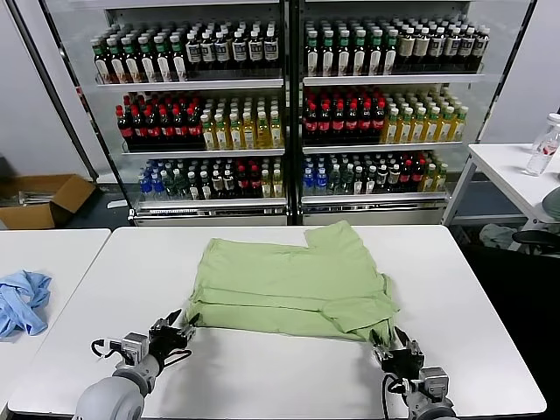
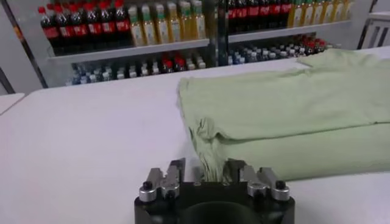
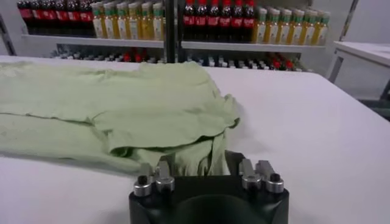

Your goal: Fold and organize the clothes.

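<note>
A white table (image 1: pixel 262 367) fills the head view, with a drinks cooler (image 1: pixel 289 105) at 12 o'clock and a crumpled blue cloth (image 1: pixel 22 302) on a neighbouring table at 9 o'clock. The light green shirt (image 1: pixel 293 280) lies at the table's middle, partly folded, plain side up — its near hem faces the robot. The left gripper (image 1: pixel 181 333) sits at 7 o'clock, fingers closing on the shirt's near-left corner; the right gripper (image 1: pixel 391 346), at 5 o'clock, is closing on the near-right corner. The step in hand looks like a grasp to pull the shirt nearer. That move likely calls for both arms together pulling the shirt toward 6 o'clock — evenly, or the fold skews.
</note>
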Controlling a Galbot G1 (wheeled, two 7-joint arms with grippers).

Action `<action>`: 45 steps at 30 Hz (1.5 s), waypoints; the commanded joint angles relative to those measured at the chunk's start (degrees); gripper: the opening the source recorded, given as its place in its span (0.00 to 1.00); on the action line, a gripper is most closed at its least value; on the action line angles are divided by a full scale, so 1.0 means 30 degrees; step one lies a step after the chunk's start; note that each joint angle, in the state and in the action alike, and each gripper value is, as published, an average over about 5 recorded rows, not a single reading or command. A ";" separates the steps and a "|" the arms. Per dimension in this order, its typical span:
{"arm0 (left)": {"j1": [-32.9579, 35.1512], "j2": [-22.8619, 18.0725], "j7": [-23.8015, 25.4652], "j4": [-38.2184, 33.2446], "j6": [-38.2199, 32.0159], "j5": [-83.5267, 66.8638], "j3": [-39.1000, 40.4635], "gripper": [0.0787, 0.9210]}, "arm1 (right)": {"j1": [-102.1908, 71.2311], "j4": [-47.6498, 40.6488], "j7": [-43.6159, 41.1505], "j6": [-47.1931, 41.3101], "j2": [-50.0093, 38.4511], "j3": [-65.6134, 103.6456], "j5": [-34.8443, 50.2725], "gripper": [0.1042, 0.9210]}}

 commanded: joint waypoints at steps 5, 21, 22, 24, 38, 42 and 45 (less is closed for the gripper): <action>0.0151 -0.0061 -0.0056 0.0027 0.0476 -0.0346 0.0172 0.21 | -0.0053 -0.0304 -0.0063 0.0144 0.0178 -0.0050 0.0142 0.16; 0.5538 0.0311 0.1022 -0.5776 0.0268 0.0412 -0.2706 0.01 | -0.5136 0.3974 -0.1018 0.1094 -0.0894 0.1748 -0.0293 0.02; 0.6389 0.0400 0.1111 -0.6274 0.0205 0.0483 -0.3216 0.01 | -0.5748 0.4259 -0.1065 0.1209 -0.0982 0.1862 -0.0541 0.02; 0.7904 0.0612 0.1295 -0.6848 -0.0045 0.0578 -0.4154 0.01 | -0.6616 0.4676 -0.1119 0.1362 -0.1095 0.2025 -0.0931 0.02; 1.0971 0.1021 0.2469 -0.6355 -0.1108 0.2541 -0.5373 0.02 | -0.6735 0.4009 -0.1267 0.1757 -0.0776 0.0976 -0.2208 0.04; 1.0356 0.1094 0.2504 -0.6815 -0.1064 0.2804 -0.5726 0.11 | -0.7179 0.4820 -0.0889 0.1537 -0.0967 0.1412 -0.2401 0.15; 0.9471 0.1202 0.2518 -0.7453 -0.0803 0.2042 -0.6252 0.22 | -0.7275 0.5970 -0.0739 0.1237 -0.1113 0.1917 -0.2382 0.26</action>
